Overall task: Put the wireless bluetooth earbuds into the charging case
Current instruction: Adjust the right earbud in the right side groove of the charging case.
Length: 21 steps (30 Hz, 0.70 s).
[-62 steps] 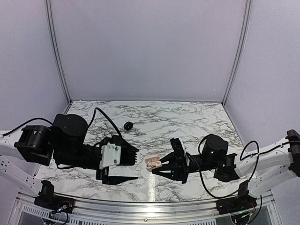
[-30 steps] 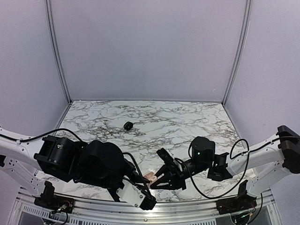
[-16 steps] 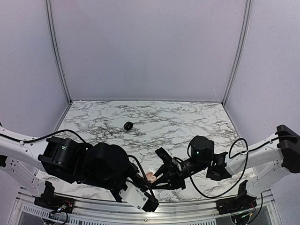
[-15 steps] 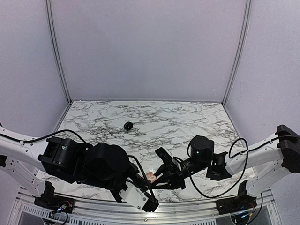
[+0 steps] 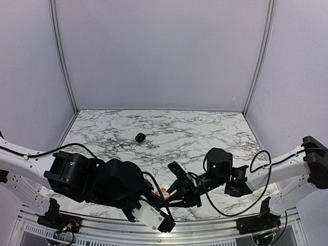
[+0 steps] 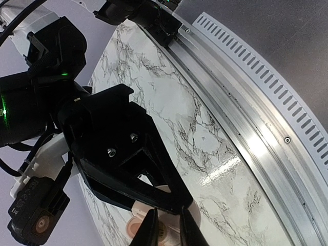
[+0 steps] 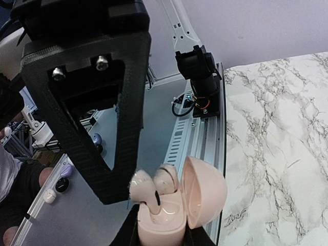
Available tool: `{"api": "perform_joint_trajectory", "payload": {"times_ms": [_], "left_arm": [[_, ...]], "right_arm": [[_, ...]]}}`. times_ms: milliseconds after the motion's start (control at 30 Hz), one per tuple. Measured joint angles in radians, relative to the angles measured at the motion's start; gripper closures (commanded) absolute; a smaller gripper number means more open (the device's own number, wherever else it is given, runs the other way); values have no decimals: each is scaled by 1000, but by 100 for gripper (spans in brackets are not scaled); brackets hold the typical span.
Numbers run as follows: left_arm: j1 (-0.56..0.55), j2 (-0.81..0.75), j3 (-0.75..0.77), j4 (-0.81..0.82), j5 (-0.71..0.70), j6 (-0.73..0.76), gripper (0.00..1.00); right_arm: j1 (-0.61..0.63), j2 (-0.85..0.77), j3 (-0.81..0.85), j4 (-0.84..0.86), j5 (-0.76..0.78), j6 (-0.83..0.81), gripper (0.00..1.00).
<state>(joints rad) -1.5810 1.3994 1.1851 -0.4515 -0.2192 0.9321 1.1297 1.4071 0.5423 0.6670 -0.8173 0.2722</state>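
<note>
I see the marbled counter [image 5: 205, 128] filling the floor of the booth, with a ribbed metal rail [image 6: 266, 133] running along its near edge. Both arms reach inward and meet low over the near middle of the counter: the bulky black left arm [image 5: 110, 182] comes from the left, the right arm [image 5: 287, 166] from the right.

My left wrist view shows the left end effector [image 6: 167, 228] clenched, its two thin fingers almost together right above the opened case. From the right wrist view its dark triangular finger stands face-on, with the tip right against the nearer bud. I cannot tell whether it pinches that bud.

The right end effector [image 7: 163, 234] is grasping the charging case [image 7: 201, 197] by its lower body and holding it upright above the counter near the front rail. The case is pale pink and its lid is swung open to the right.

A small black round puck [image 5: 140, 137] lies well apart on the counter, toward the back left.

Inside the case sit the earbuds [image 7: 139, 185], two pale rounded shapes side by side, the nearer one bearing a small dark mark.
</note>
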Motion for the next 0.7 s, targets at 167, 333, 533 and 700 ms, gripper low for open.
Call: {"api": "perform_joint_trajectory", "payload": {"times_ms": [167, 333, 533, 700], "left_arm": [[-3, 1, 13, -2, -5, 0, 83], [-3, 1, 16, -3, -14, 0, 83], [-3, 3, 18, -2, -26, -5, 85], [-3, 10, 25, -2, -34, -12, 85]], "right_arm": [[10, 2, 11, -18, 3, -13, 100], [16, 2, 17, -29, 12, -18, 100], [28, 2, 19, -49, 24, -38, 100], [46, 2, 29, -69, 31, -60, 100]]}}
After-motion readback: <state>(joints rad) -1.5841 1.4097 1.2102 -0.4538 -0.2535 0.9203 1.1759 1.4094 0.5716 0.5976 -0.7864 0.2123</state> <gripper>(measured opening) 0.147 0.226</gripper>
